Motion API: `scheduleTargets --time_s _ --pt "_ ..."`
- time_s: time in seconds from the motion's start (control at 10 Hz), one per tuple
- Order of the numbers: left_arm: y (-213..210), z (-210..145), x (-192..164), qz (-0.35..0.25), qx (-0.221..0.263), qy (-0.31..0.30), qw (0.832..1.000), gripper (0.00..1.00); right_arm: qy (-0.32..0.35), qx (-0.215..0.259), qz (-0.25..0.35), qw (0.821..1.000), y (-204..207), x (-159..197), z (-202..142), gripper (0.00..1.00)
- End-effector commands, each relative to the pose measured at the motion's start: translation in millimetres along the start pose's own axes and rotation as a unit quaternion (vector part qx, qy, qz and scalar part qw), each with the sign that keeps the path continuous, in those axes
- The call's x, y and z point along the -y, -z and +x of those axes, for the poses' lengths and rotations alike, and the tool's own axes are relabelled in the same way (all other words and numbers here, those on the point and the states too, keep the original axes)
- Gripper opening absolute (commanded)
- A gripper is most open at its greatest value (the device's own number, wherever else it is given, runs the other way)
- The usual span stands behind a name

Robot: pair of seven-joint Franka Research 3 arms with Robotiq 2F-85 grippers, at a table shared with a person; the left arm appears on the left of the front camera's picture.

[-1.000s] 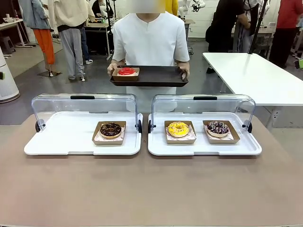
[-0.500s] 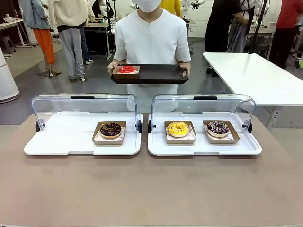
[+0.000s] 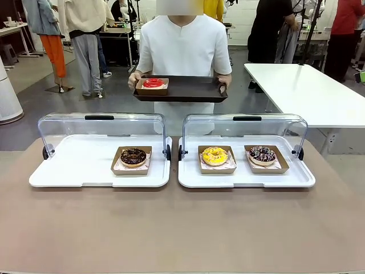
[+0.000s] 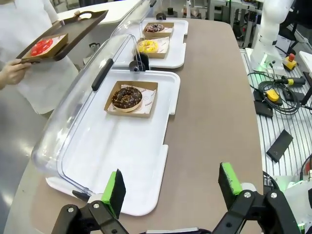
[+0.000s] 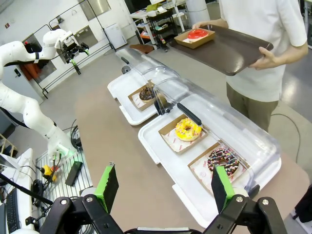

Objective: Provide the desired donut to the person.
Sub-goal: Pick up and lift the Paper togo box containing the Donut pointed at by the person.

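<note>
The person (image 3: 182,48) stands at the far side holding a dark tray (image 3: 188,91) with a red donut (image 3: 152,85) in a cardboard box on it. On the table, a chocolate donut (image 3: 133,156) sits in the left white tray (image 3: 68,171). A yellow donut (image 3: 215,155) and a dark sprinkled donut (image 3: 262,153) sit in the right white tray (image 3: 296,177). My left gripper (image 4: 171,187) is open, well short of the chocolate donut (image 4: 127,97). My right gripper (image 5: 164,187) is open too, high above the table edge, short of the yellow donut (image 5: 187,129).
Both clear lids (image 3: 102,128) (image 3: 245,128) stand open behind the trays. Bare brown tabletop (image 3: 182,228) lies in front of them. A white table (image 3: 308,91) stands at the back right. Cables and boxes (image 4: 273,95) lie beside the table near the arm bases.
The person has shifted a little and the dark tray sits slightly higher. The donuts on the table have not moved.
</note>
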State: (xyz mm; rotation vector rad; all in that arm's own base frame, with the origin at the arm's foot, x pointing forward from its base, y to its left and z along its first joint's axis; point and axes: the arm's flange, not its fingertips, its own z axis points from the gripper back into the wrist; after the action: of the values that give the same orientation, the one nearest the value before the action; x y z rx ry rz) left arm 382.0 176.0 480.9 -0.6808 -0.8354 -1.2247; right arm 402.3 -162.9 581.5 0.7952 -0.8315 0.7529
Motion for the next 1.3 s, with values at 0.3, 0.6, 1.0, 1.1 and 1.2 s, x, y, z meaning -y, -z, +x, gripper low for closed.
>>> scheduleTargets --time_s 0.3,0.6,1.0,1.1,1.2 --pt "-1.8 -1.6 -0.6 0.006 0.000 -0.001 1.000 1.00 0.000 -0.001 0.002 1.000 1.6 -0.9 -0.3 1.00" --pt "-1.8 -1.6 -0.6 0.006 0.000 -0.001 1.000 1.00 0.000 -0.001 0.002 1.000 1.6 -0.9 -0.3 1.00" --pt "-1.8 -1.6 -0.6 0.006 0.000 -0.001 1.000 1.00 0.000 -0.001 0.002 1.000 1.6 -0.9 -0.3 1.00" --pt "-1.8 -1.6 -0.6 0.006 0.000 -0.001 1.000 1.00 0.000 -0.001 0.002 1.000 1.6 -0.9 -0.3 1.00" --pt "-1.8 -1.6 -0.6 0.006 0.000 -0.001 1.000 1.00 0.000 -0.001 0.002 1.000 1.6 -0.9 -0.3 1.00"
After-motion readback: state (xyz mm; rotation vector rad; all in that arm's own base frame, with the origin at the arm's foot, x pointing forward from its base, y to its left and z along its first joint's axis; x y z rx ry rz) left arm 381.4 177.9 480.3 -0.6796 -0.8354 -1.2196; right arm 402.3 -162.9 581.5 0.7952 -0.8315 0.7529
